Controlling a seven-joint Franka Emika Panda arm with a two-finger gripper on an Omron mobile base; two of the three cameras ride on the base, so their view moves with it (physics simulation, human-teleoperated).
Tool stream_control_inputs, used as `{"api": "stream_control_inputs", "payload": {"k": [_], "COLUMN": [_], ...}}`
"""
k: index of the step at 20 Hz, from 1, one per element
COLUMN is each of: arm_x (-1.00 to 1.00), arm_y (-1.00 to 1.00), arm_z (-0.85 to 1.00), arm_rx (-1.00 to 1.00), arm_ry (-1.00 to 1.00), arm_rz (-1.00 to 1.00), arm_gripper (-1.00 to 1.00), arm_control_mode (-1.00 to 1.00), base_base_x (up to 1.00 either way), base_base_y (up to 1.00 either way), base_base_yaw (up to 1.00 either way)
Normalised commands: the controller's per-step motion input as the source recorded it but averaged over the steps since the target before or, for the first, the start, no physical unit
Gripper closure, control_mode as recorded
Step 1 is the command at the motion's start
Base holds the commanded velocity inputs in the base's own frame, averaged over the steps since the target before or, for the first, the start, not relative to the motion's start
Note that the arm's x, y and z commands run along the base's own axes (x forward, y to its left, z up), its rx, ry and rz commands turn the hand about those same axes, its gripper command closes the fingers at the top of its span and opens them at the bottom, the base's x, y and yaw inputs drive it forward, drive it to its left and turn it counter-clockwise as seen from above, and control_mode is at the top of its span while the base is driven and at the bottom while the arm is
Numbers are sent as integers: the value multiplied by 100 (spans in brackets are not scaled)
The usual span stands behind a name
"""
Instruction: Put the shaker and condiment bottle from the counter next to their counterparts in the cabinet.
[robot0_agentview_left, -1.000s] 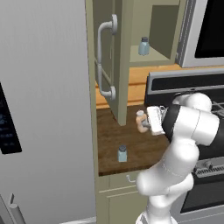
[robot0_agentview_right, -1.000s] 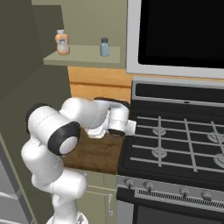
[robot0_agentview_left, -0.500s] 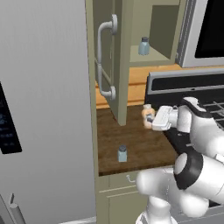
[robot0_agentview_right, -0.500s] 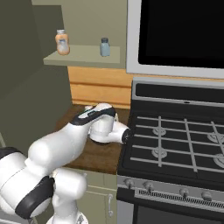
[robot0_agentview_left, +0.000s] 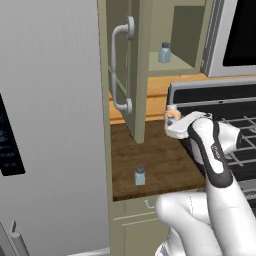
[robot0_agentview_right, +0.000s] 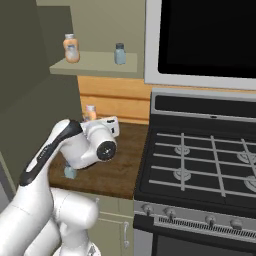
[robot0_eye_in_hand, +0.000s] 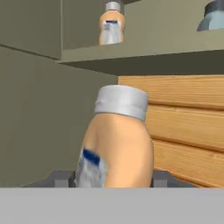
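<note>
Condiment bottle: the orange-tan condiment bottle stands between the two dark fingertips, close in front of the hand camera. Its long axis is near vertical but leans a little, the pale cap to the upper right in the hand view, the label side to the lower left. In the left base view the bottle is at the back of the counter, its cap up, just in front of the stove's edge.

Gripper: the gripper has its fingers on both sides of the bottle and looks closed on it; whether the bottle's base touches the wood cannot be told.

Shaker: the bluish glass shaker stands upright near the counter's front edge, well apart from the gripper.

Cabinet: the cabinet door stands open. On its shelf are a second orange bottle and a second shaker, both upright, with a wide gap between them.
</note>
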Motion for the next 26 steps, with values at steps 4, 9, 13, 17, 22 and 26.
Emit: {"api": "stream_control_inputs", "payload": {"k": [4, 9, 13, 17, 22, 26], "arm_x": [-20, -6, -6, -18, -11, 0], "arm_y": [15, 4, 0, 0, 0, 0], "arm_z": [100, 91, 9, 76, 100, 99], "arm_rx": [0, -1, 2, 9, 6, 1], "arm_ry": [0, 0, -5, -9, -13, -9], "arm_rz": [-17, -18, -2, 0, 1, 0], "arm_gripper": [100, 100, 100, 100, 100, 100], "arm_control_mode": [-100, -100, -100, -100, -100, -100], "base_base_x": [0, 0, 0, 0, 0, 0], "base_base_y": [0, 0, 0, 0, 0, 0], "base_base_yaw": [0, 0, 0, 0, 0, 0]}}
